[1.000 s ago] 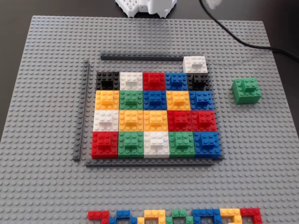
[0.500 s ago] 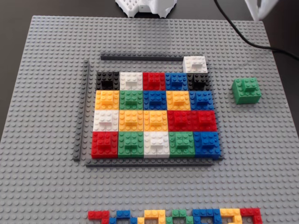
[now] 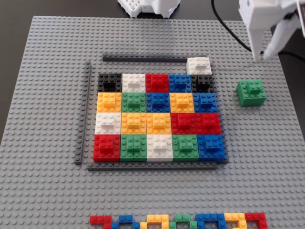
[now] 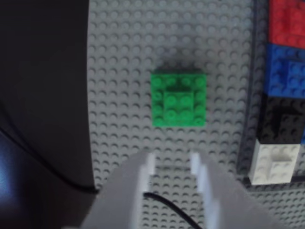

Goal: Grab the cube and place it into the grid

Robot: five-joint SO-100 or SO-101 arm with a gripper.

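The green cube (image 3: 251, 92) stands alone on the grey baseplate, to the right of the grid (image 3: 157, 116) in the fixed view. My white gripper (image 3: 263, 57) hangs open above and behind it, near the plate's back right edge, holding nothing. In the wrist view the cube (image 4: 178, 98) lies ahead of my open gripper (image 4: 172, 161), apart from it, with baseplate studs showing between the fingers. The grid's right edge (image 4: 286, 71) shows at the right of the wrist view. A white block (image 3: 199, 65) sits at the grid's top right corner, raised above its neighbours.
Dark grey strips (image 3: 84, 114) frame the grid at left, top and bottom. A row of small coloured bricks (image 3: 178, 220) lies along the plate's front edge. A black cable (image 3: 228, 28) runs across the plate's back right corner. A white robot base (image 3: 150, 7) stands at the back.
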